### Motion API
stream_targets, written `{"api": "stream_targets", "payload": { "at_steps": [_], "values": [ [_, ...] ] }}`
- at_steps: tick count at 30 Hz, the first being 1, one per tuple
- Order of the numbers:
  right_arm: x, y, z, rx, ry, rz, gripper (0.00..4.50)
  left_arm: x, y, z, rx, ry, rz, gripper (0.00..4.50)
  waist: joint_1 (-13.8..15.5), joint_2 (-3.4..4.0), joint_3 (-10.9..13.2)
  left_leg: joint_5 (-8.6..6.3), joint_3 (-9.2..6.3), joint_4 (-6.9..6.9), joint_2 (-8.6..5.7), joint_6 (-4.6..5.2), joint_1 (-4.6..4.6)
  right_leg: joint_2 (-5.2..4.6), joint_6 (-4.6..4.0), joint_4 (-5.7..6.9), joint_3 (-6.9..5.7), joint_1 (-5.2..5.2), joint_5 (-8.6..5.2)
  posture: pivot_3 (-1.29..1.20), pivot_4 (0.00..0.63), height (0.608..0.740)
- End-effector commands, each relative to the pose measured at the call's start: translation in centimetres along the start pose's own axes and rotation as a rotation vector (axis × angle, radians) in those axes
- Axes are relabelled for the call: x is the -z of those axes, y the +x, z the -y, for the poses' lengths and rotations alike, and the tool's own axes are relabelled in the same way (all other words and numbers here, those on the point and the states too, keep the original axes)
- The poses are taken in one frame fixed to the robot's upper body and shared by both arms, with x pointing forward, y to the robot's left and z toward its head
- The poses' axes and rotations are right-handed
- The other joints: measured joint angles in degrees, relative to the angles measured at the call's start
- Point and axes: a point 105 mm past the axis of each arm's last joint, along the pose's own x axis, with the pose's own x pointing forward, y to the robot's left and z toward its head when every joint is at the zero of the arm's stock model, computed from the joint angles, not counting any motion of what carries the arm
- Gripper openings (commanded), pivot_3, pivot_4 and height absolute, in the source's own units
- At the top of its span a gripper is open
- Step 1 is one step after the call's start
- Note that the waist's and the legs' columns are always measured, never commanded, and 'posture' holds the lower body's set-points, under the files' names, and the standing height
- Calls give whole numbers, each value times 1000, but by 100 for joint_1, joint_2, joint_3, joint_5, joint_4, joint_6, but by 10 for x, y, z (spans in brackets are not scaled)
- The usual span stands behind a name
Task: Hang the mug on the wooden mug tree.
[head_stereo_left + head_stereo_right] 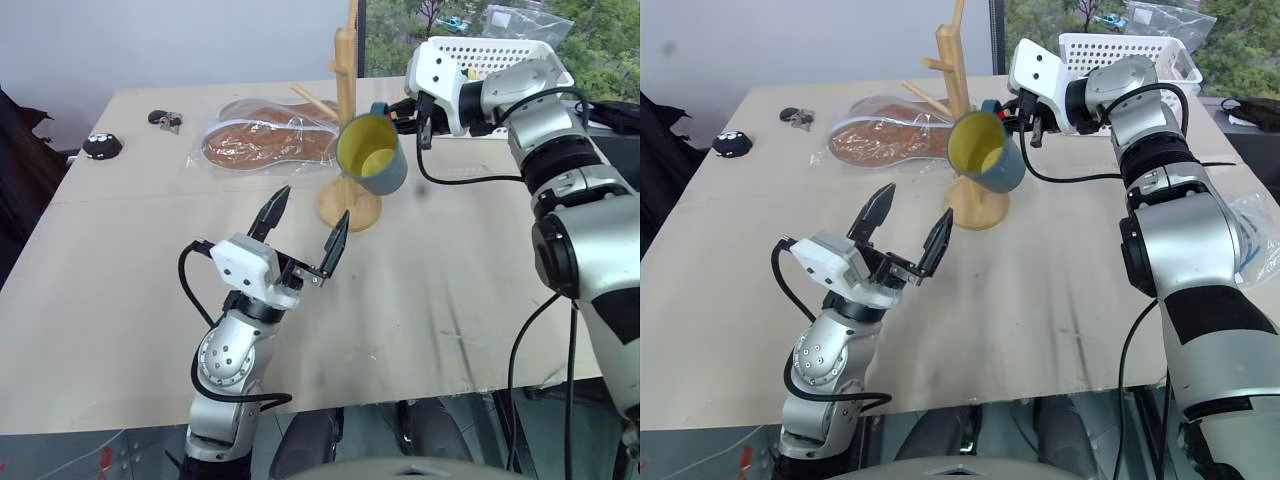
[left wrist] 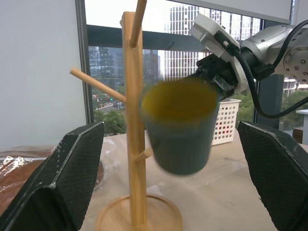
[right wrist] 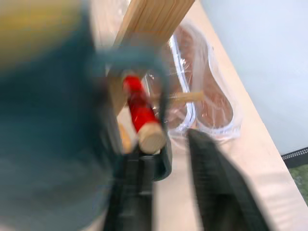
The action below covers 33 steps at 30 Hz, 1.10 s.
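The mug (image 1: 372, 153) hangs by its handle on a red-banded peg of the wooden mug tree (image 1: 347, 120), just off the right gripper (image 1: 418, 118), whose fingers are parted with the handle loop between them. The left gripper (image 1: 308, 222) waits below the mug, fingers spread wide, holding nothing. The mug's yellow inside looks empty.

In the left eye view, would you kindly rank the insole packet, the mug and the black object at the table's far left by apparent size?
1. Insole packet
2. Mug
3. Black object
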Motion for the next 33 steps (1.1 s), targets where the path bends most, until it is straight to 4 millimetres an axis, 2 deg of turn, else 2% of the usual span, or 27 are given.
{"api": "stream_targets", "payload": {
  "at_steps": [1,2,3,7,9,11,13,16,17,19,21,23,26,28,30,33],
  "values": [
    [-18,-23,23,83,-29,42,2713,-14,5,2,20,1,49,4500,2,0,0,0,0,0,0,0,0,0,0,0,0,0,0,0,150,740],
    [-15,-30,25,91,-26,38,3212,-15,6,2,25,1,47,4500,3,0,0,0,-1,0,-1,0,-1,0,0,0,-1,0,0,0,150,740],
    [-12,-39,29,112,-24,29,3429,-15,7,2,34,0,43,4500,4,0,0,0,-2,0,-1,0,-1,0,0,-1,-2,0,0,0,150,740],
    [1,-62,32,140,-2,36,3429,-16,7,7,94,-30,25,4500,-4,0,0,0,0,-1,-1,0,-3,0,0,-2,-1,-1,0,0,150,740],
    [8,-72,23,105,37,97,3429,-14,3,9,155,-47,-10,4500,-29,0,0,0,3,-3,1,0,-1,2,0,-3,2,-2,0,0,150,740],
    [24,-81,7,60,112,166,3429,-7,-4,5,189,-73,-73,4500,-34,0,-2,0,4,-5,7,0,2,6,0,-2,4,0,0,0,150,740],
    [36,-87,-16,14,208,244,3429,-2,-10,-2,201,-95,-126,4500,-15,-2,-4,0,3,-2,9,1,5,5,0,0,3,4,0,0,150,740],
    [42,-93,-57,37,349,325,3429,12,-22,-11,198,-144,-235,4500,35,2,-3,-1,-8,2,8,3,-1,-3,1,3,-5,8,0,0,150,740],
    [50,-93,-74,77,397,296,3697,20,-29,-13,207,-147,-292,4500,41,5,-4,-1,-13,3,7,3,-7,-5,1,0,-7,3,0,0,150,740],
    [69,-94,-123,125,474,212,4311,36,-47,-18,196,-162,-403,4500,58,17,-13,-1,-10,4,6,2,-13,-6,1,4,-4,-8,0,0,150,740],
    [83,-99,-161,239,600,176,4414,50,-63,-26,150,-155,-491,4500,72,18,-18,-2,-12,-2,6,1,-26,-3,1,0,-4,-22,-1,0,150,740],
    [92,-106,-184,354,706,163,4414,60,-76,-29,125,-141,-556,4500,56,18,-18,-1,-5,-1,5,1,-26,-2,1,5,2,-28,-1,0,150,740],
    [104,-114,-215,451,739,106,4414,68,-91,-31,95,-113,-618,4500,35,18,-21,-9,18,2,7,14,4,1,1,9,23,-6,2,0,150,740],
    [105,-116,-230,455,748,107,4414,74,-104,-30,93,-112,-668,4500,13,15,-22,-19,18,4,8,31,50,4,2,1,19,50,-1,0,150,740],
    [106,-118,-239,444,736,103,4414,75,-114,-28,110,-127,-692,4500,-6,11,-22,-20,23,2,11,33,99,5,-1,-3,20,95,-26,0,150,740],
    [109,-119,-242,433,717,102,4414,75,-113,-26,131,-125,-690,4500,-2,9,-23,-21,29,3,16,35,115,7,8,-2,22,103,-32,0,150,740]
  ]
}}
